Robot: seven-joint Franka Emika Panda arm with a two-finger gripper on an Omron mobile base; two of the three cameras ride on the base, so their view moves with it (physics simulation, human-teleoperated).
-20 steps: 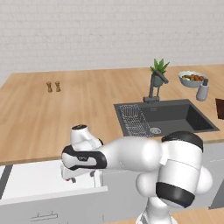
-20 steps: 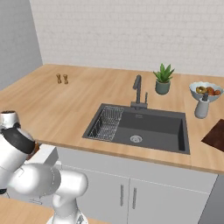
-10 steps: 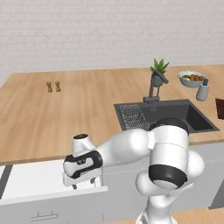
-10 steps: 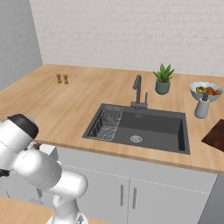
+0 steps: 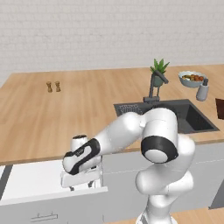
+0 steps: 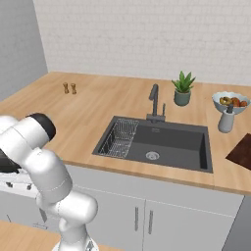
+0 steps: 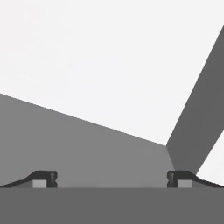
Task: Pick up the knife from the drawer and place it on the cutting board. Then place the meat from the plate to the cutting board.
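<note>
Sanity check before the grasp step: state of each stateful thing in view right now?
White shallow drawer: pulled open; no knife visible in the part that shows.
Claw: open, nothing between its tips, down at the drawer.
Dark grey sink basin: no dishes inside, wire rack at its left end.
Dark faucet: no water running.
Dark reddish-brown cutting board: nothing on the visible part.

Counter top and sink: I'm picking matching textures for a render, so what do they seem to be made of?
The counter top looks like light wood with a matte finish: tan colour with faint plank lines. The sink looks like dark grey matte composite or coated metal, evenly coloured without glare; which one is unclear. The rack in it looks like thin metal wire.
</note>
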